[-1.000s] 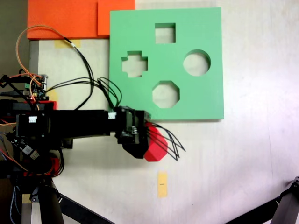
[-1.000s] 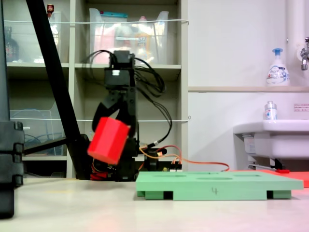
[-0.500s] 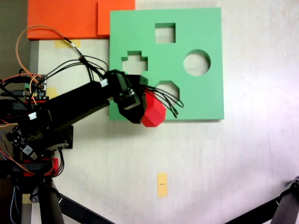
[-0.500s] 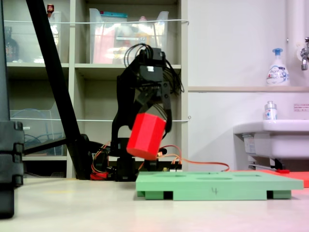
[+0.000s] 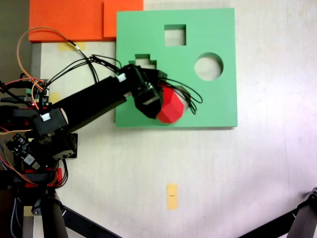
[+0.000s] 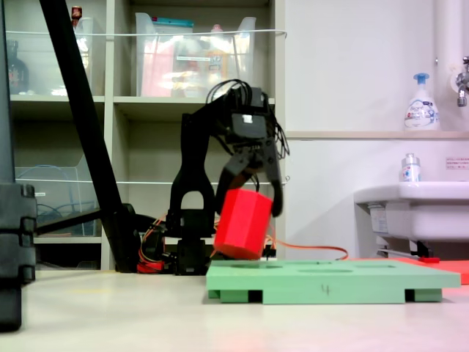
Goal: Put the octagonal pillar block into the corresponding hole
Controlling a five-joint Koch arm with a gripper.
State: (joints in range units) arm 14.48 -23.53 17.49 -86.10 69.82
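The red octagonal pillar block (image 5: 171,105) (image 6: 242,224) hangs tilted in my gripper (image 5: 159,102) (image 6: 248,204), which is shut on it. Seen from above, the block sits over the green foam board (image 5: 213,104), covering the eight-sided cutout, which is hidden beneath it. From the side, the block's lower end is just above the board's (image 6: 330,277) top surface, near its left part, apart from it. The black arm reaches in from the left in the top-down fixed view.
The board also has a square cutout (image 5: 175,35), a round cutout (image 5: 208,66) and a cross-shaped cutout (image 5: 140,62), partly under the arm. Orange foam sheets (image 5: 74,20) lie at the top left. A yellow tape mark (image 5: 172,196) is on the table. Tripod legs (image 5: 302,218) stand at the lower corners.
The arm has swung from the bare table below the board up and right, carrying the red block over the board to the eight-sided cutout and lowering it toward the surface.
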